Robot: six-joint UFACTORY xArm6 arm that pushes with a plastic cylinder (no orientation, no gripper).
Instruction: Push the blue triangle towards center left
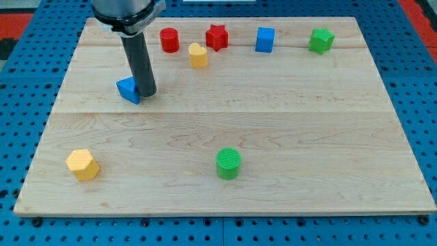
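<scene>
A: Whereabouts of the blue triangle?

B: Upper left part of the wooden board, not far from the board's left edge. Flat on the wood, one corner pointing towards the view's bottom.

A: And my tip?

B: Right against the blue triangle, on its right-hand side, apparently touching. Just a bare rod with no jaws, so nothing to open or close and nothing held. Only pressing or about to press.

A: Anything else close to the blue triangle?

B: Nothing touching it. Red cylinder and yellow block above and to its right, a clear gap away. Red star, blue cube and green block further right of it, along the top. Yellow hexagon well below it and slightly left. Green cylinder well below and to the right.

A: Chances of trouble from here?

B: Three, probably. First, off-centre contact: round rod against a slanted face, so likely to spin the blue triangle and slide past it instead of carrying it. Second, direction: pushing from the right side sends it mostly leftwards, while centre left seems to lie below and left of it, so possibly ending too high. Third, overshoot: little board remaining on the blue triangle's left, so a long stroke could tip it over the edge.

A: Risk of collision?

B: Low. Path below and left of the blue triangle open, with the yellow hexagon well clear.
</scene>
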